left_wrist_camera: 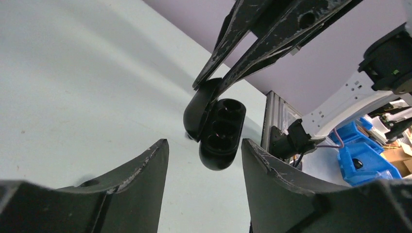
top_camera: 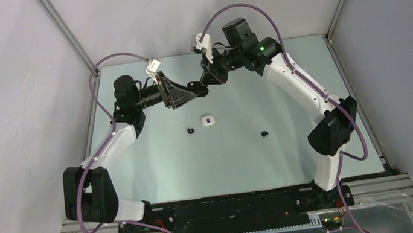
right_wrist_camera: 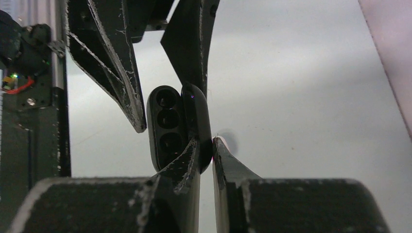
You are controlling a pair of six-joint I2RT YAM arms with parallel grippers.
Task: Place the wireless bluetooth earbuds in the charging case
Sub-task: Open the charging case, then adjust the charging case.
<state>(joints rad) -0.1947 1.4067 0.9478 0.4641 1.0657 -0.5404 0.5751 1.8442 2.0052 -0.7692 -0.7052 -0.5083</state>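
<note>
Right pincer [right_wrist_camera: 212, 145] is seen clenched on the hinged lid [right_wrist_camera: 197, 111] of the black charging case [right_wrist_camera: 167, 121], pinched from both faces. The case is held aloft and swung open, its tray side turned out. Three dark wells are seen in the tray; what lies in them cannot be made out.

Left pincer [left_wrist_camera: 204, 143] is released, with its jaws spread to either side of the case body. A gap is seen on each side from the left wrist. From the right wrist one left fingertip [right_wrist_camera: 138, 124] is seen just beside the tray rim; contact cannot be told.

Two black earbuds are noted on the table [top_camera: 247, 159]: one [top_camera: 191, 131] left of centre, the other [top_camera: 265, 134] well apart to the right. A white rounded item [top_camera: 208, 120] is found just beside the left earbud; case or earbud cannot be resolved.

The held case is placed over the far half of the table, near its back edge and the wall. A metal frame post [top_camera: 67, 32] is set at the far left corner. Open surface is left between the earbuds and the arm bases.
</note>
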